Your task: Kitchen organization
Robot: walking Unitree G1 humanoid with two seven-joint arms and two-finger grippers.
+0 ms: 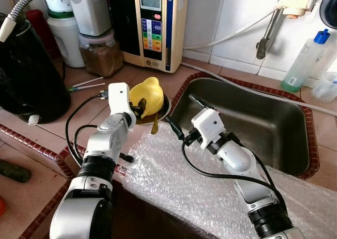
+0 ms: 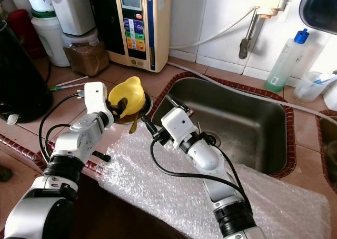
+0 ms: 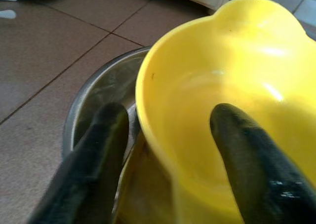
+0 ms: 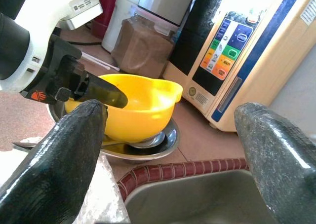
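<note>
Yellow plastic bowl (image 1: 146,95) sits mouth-up, slightly tilted, in a shallow steel dish (image 4: 148,147) on the tiled bench (image 1: 63,139) just left of the sink (image 1: 263,128). Left pincer (image 3: 168,150) straddles its rim, one finger inside, one outside. Right pincer (image 4: 168,150) hovers wide open, empty. Behind stands a "LeveLuk" water machine (image 1: 154,26); a jar (image 1: 100,52) holds brown powder.
</note>
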